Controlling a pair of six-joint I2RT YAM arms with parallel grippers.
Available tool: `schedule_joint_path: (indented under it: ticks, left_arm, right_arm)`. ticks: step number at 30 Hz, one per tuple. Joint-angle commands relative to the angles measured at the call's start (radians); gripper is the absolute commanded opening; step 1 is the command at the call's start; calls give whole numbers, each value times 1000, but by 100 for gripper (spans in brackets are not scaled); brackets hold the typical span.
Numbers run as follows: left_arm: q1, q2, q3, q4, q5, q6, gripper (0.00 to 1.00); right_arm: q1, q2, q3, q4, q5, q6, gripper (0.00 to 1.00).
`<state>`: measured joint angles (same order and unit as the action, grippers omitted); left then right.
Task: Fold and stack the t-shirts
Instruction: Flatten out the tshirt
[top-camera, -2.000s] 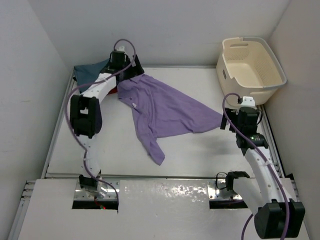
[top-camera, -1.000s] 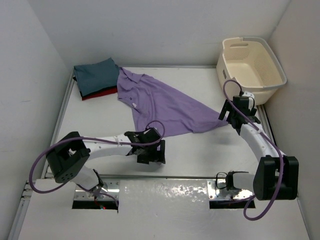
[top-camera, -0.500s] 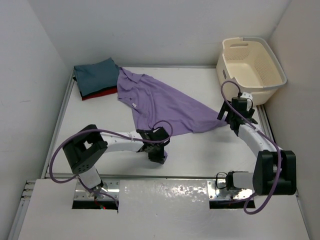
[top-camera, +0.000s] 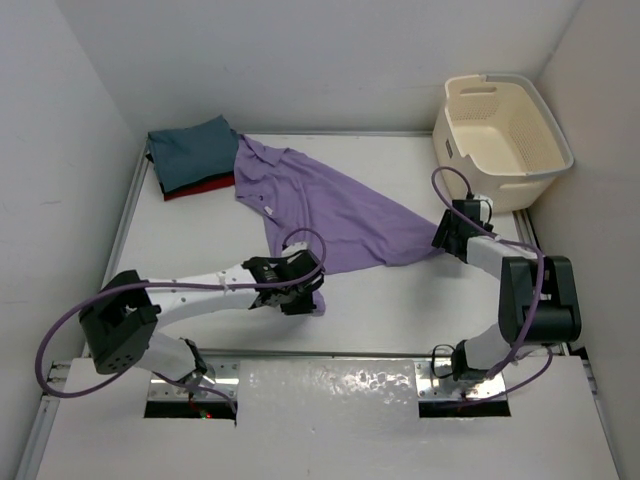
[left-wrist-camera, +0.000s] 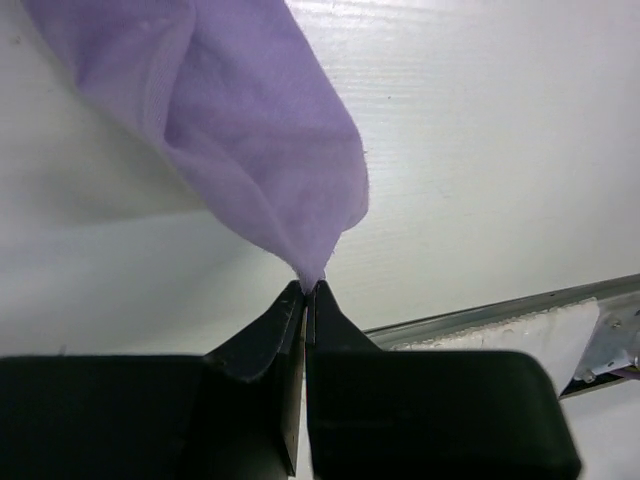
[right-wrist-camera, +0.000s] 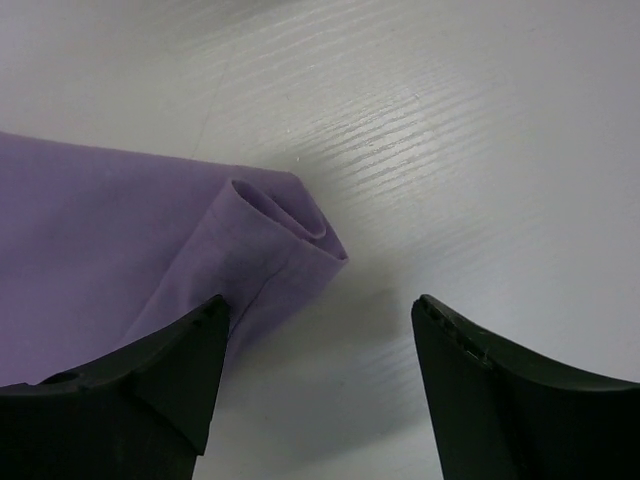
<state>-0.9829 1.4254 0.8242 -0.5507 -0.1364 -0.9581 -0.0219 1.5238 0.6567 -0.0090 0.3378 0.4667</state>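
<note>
White tabletop (top-camera: 420, 300) is walled on three sides, with the cream tub (top-camera: 500, 125) at its far right corner. Left of the tub, the lavender t-shirt (top-camera: 330, 210) is spread out, crumpled. Far to the tub's left, a folded stack (top-camera: 190, 160) of slate and red shirts is set. The left gripper (left-wrist-camera: 306, 290) is clamped tight on the lavender t-shirt's near tip — the end farthest from the tub. The right gripper (right-wrist-camera: 320, 310) is placed just in front of the tub, jaws apart around a rolled corner — nothing pinched yet. Spreading before the fold is judged to be in hand. Next, the right jaws would need to be closed on that corner and the cloth drawn flat.
</note>
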Motion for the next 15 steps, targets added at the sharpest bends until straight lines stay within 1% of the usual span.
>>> schedule_joint_path:
  ticks: [1, 5, 9, 13, 15]
  left_arm:
    - [-8, -52, -8, -12, -43, -11, 0]
    - [-8, -56, -13, -14, -39, -11, 0]
    - [-8, -63, -22, -5, -34, -11, 0]
    - [-8, -60, -28, 18, -16, -2, 0]
    - [-7, -60, -31, 18, -14, -1, 0]
  right_arm:
    - [-3, 35, 43, 72, 27, 41, 72]
    - [-3, 22, 43, 106, -26, 61, 71]
    - [-3, 18, 52, 113, -33, 66, 71]
    - [-3, 58, 75, 106, -54, 82, 71]
    - [-4, 76, 84, 104, -74, 92, 69]
